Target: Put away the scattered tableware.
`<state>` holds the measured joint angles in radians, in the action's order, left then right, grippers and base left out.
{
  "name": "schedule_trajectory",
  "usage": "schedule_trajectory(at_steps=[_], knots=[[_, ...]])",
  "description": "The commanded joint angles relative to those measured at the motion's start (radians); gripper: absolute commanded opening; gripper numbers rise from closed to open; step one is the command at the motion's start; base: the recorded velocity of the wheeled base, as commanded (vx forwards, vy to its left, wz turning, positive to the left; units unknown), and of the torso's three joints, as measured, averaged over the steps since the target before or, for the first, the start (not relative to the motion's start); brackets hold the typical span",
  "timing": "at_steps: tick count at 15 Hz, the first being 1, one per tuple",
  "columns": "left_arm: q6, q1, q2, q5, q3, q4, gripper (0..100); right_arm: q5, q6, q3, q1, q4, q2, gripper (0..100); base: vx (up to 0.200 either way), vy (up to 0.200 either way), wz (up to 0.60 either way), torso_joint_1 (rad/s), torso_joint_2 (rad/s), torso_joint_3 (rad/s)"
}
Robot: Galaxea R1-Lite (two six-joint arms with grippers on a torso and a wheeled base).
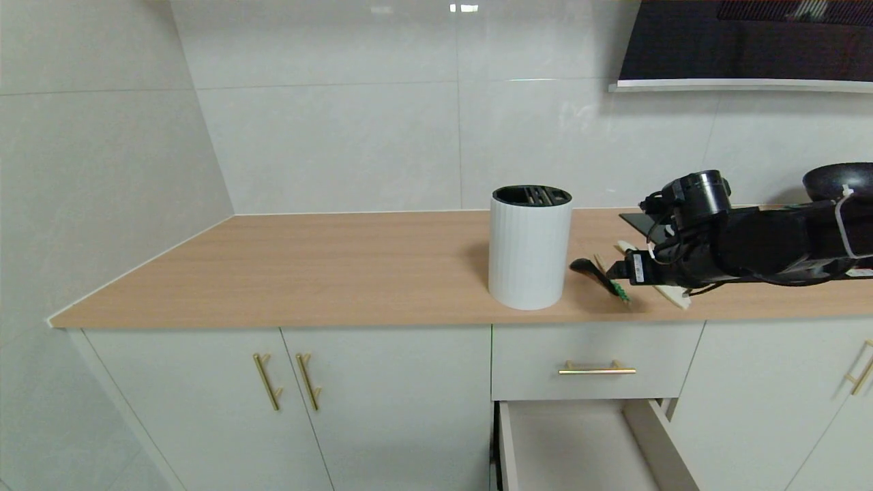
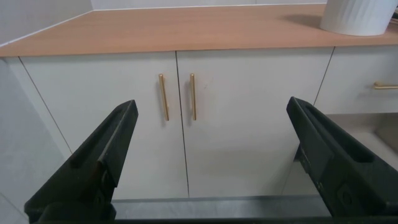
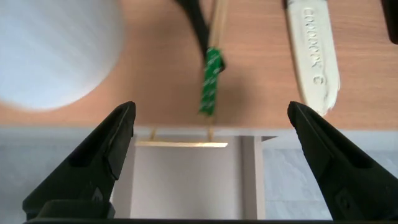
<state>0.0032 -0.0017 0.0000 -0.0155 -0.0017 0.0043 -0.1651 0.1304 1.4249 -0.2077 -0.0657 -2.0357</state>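
A white ribbed utensil holder (image 1: 530, 249) with a black slotted top stands on the wooden counter (image 1: 307, 266). Just right of it lie a black spoon (image 1: 586, 267), chopsticks with a green patterned end (image 1: 620, 292) and a white flat utensil (image 1: 672, 293). My right gripper (image 1: 615, 271) hovers over them, open and holding nothing. In the right wrist view the green-ended chopsticks (image 3: 211, 87) lie between the open fingers (image 3: 99, 162), with the black spoon (image 3: 196, 25), white utensil (image 3: 314, 56) and holder (image 3: 56, 50) around them. My left gripper (image 2: 211, 109) stands open low in front of the cabinet doors (image 2: 177, 118).
A drawer (image 1: 580, 443) stands pulled open below the counter under the utensils, beneath a shut drawer with a gold handle (image 1: 597, 370). A black wok (image 1: 839, 179) and a dark cooktop (image 1: 641, 219) sit at the back right. The counter's left half is bare.
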Motion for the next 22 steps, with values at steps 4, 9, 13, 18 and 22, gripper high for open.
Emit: schedule_trajectory(at_steps=[4,9,13,18,22], knots=[[0.0,0.0,0.0,0.0,0.0,0.0,100,-0.021,0.001,0.028,0.007,0.053,-0.123,100,0.0,0.0,0.0,0.0,0.0,0.0],[0.0,0.0,0.0,0.0,0.0,0.0,100,-0.022,0.018,0.039,0.008,0.087,-0.161,100,0.0,0.0,0.0,0.0,0.0,0.0],[0.0,0.0,0.0,0.0,0.0,0.0,100,-0.021,0.025,0.049,0.008,0.087,-0.176,100,0.0,0.0,0.0,0.0,0.0,0.0],[0.0,0.0,0.0,0.0,0.0,0.0,100,-0.021,0.025,0.055,0.008,0.086,-0.193,0,0.0,0.0,0.0,0.0,0.0,0.0],[0.0,0.0,0.0,0.0,0.0,0.0,100,-0.022,0.032,0.055,0.008,0.086,-0.181,0,0.0,0.0,0.0,0.0,0.0,0.0]])
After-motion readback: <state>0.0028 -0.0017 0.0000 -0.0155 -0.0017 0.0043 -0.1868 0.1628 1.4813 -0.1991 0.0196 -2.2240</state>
